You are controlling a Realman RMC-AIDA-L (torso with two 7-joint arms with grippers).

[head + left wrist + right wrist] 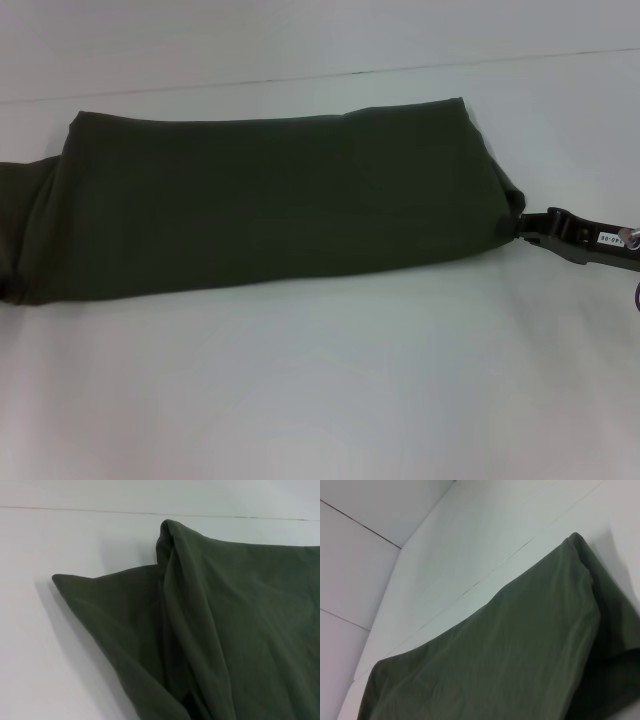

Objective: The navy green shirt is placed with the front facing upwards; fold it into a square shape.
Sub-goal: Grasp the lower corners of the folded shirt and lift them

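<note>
The large dark olive-green cotton shirt is laid out as a long folded band on the white counter, its long axis running left to right across the middle of the scene; only plain dark fabric is presented upward, and no lettering or label can be made out. Its left end runs off the left edge of the head view, while its right end is gathered to a point directly at the black right gripper, which is set at the right edge of the cloth, low over the counter. The jaws appear to be pressed onto that bunched right corner, though the contact itself is partly hidden by fabric. The shirt therefore lies wholly to the left of these jaws, and a fold toward a square is judged to call for this end to be carried leftward along the long axis. The left gripper is not seen in any view; its jaw state cannot be told. A loosely bunched end with a protruding flap is shown in the left wrist view, which the head view cuts off.
</note>
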